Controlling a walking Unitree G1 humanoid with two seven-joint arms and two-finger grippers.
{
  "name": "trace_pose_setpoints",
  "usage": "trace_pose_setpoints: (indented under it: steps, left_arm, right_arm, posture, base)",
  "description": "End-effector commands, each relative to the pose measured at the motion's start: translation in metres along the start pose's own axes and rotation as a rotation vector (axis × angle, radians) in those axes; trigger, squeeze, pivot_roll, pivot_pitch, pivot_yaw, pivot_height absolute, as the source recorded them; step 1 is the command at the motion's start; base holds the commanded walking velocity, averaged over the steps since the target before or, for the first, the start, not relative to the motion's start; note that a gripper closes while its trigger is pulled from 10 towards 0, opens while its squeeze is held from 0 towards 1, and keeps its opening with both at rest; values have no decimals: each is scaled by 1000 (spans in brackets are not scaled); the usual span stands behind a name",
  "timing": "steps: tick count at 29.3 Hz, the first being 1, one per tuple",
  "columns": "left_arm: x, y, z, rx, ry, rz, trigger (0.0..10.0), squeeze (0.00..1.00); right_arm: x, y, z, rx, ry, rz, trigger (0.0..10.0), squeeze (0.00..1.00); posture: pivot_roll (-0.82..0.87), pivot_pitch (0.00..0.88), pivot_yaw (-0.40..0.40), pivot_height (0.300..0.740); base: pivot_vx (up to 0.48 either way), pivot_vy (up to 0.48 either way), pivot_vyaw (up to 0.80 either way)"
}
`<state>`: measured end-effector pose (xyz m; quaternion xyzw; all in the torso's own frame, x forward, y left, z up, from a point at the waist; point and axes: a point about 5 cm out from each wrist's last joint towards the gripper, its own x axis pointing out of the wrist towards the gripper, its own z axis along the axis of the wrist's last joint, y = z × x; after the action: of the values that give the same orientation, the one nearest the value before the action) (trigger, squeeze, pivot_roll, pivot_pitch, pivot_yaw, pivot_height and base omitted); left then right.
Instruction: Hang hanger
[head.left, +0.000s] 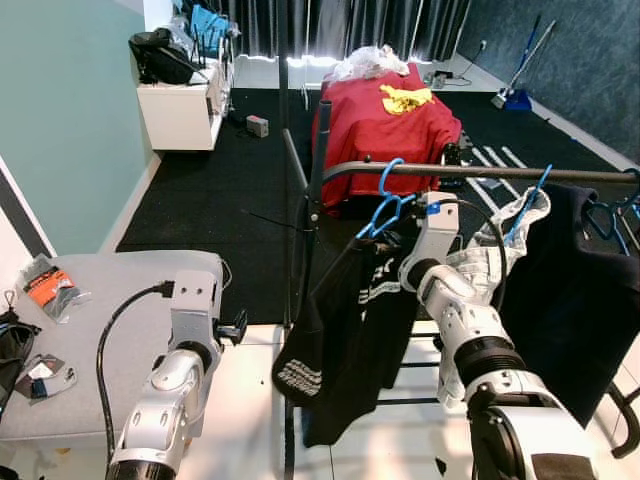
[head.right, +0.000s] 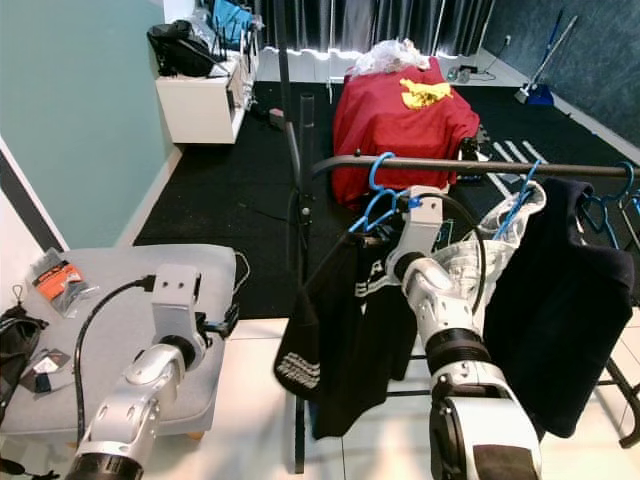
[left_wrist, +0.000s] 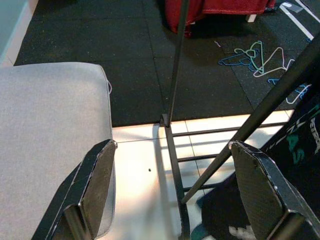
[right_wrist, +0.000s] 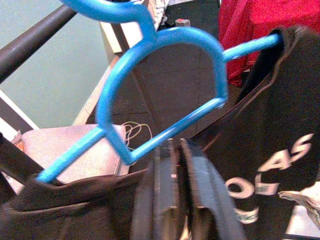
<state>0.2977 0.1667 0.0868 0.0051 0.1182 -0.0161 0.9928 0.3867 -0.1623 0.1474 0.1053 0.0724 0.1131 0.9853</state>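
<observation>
One blue hanger (head.right: 385, 205) with a black shirt (head.right: 350, 330) on it is what I am working with. Its hook looks looped over the dark rail (head.right: 470, 165) of the clothes rack, near the rail's left end. My right gripper (right_wrist: 175, 192) is up just under the rail, with its two fingers pressed close together on the shirt's collar, right below the hanger's neck. I think I am pinching the cloth and the hanger's lower bar, but the picture is blurry there, so I cannot be fully sure.

To do this step well, I think I should check that the hook sits all the way over the rail before I let go. Then I should open my fingers slowly and pull straight back, so I do not drag the shirt off or bump the hook loose. I should also keep away from the other blue hanger (head.left: 528, 205) further right on the rail.

My left gripper (left_wrist: 175, 200) hangs low with its fingers spread wide and nothing in them, between the grey seat (left_wrist: 45, 130) and the rack.
</observation>
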Motion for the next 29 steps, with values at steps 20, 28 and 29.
trace_pose_setpoints:
  steps: [20, 28, 29]
  left_arm:
    - [-6, 2, -4, 6, 21, -10, 10000, 0]
    - [-10, 2, -5, 13, 30, -16, 10000, 0]
    - [-10, 1, -5, 15, 31, -20, 10000, 0]
  right_arm:
    - [-19, 22, 17, -107, -169, 5, 10000, 1000]
    - [-33, 42, 28, -82, -234, 35, 10000, 1000]
    - [-33, 44, 29, -82, -236, 40, 10000, 1000]
  posture:
    - [-54, 0, -40, 740]
    - [-57, 6, -13, 740]
    - [-58, 6, -12, 740]
  base:
    - [0, 0, 0]
    - [0, 0, 0]
    - [0, 0, 0]
